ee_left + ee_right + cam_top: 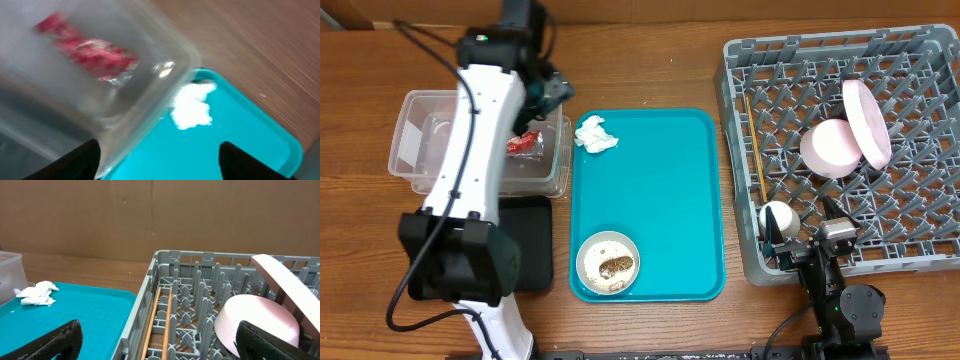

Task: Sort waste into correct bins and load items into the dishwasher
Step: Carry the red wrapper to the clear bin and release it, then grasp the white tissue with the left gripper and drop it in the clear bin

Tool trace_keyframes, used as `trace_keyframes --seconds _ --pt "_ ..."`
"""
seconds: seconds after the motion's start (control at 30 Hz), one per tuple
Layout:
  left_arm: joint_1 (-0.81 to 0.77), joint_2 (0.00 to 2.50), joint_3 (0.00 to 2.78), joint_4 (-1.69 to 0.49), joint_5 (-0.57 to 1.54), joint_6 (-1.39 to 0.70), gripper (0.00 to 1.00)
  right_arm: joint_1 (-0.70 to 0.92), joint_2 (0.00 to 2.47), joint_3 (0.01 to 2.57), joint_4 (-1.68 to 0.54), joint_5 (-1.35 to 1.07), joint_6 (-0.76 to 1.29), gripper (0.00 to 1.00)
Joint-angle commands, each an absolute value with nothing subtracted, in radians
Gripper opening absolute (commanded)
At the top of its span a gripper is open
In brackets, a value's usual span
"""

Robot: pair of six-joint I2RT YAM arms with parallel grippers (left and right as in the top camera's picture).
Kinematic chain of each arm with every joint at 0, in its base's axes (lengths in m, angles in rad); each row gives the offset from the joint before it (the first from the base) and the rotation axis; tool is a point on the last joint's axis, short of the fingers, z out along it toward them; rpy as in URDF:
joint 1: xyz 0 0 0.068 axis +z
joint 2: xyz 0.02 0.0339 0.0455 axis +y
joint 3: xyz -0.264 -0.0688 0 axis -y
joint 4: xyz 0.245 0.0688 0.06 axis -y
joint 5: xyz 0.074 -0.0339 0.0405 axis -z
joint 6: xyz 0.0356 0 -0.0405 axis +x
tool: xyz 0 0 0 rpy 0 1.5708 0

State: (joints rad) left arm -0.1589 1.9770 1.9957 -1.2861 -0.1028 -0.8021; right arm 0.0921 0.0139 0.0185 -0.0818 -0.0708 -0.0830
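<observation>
Red-and-silver wrapper (85, 50) lies inside the clear tub (412, 145).

A teal tray (660, 200) lies flat about the middle of the worktop (650, 60), its long sides running from 12 o'clock to 6 o'clock. It is rectangular, with rounded corners and a low raised rim. The worktop is brown wood-grain. From the right wrist, a plain brown cardboard wall (150, 215) stands at 12 o'clock, behind the worktop's far edge.
</observation>
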Motion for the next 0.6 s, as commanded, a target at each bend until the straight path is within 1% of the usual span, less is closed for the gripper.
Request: trace_keyframes --seconds 0.0,0.03,0.13,0.23,0.33,0.57 --pt "-0.268 1.984 1.997 -1.219 -0.199 -0.635 0.76 0.093 0.005 0.008 -0.077 -0.064 -0.086 1.0" --pt "-0.299 1.991 1.987 -1.196 -0.244 -0.6 0.78 0.093 0.005 0.008 -0.077 -0.064 -0.086 1.0" --pt "-0.377 2.043 1.946 -1.125 -0.356 -0.514 0.75 0.093 0.005 0.008 -0.077 -0.064 -0.086 1.0" --pt "-0.403 2.126 1.933 -1.085 -0.402 -0.493 0.76 0.093 0.005 0.008 -0.077 -0.064 -0.086 1.0" --pt "-0.404 2.209 1.933 -1.078 -0.407 -0.494 0.78 0.093 0.005 0.008 -0.077 -0.064 -0.086 1.0" --pt "-0.402 2.344 1.933 -1.057 -0.402 -0.493 0.76 0.093 0.005 0.008 -0.077 -0.064 -0.086 1.0"
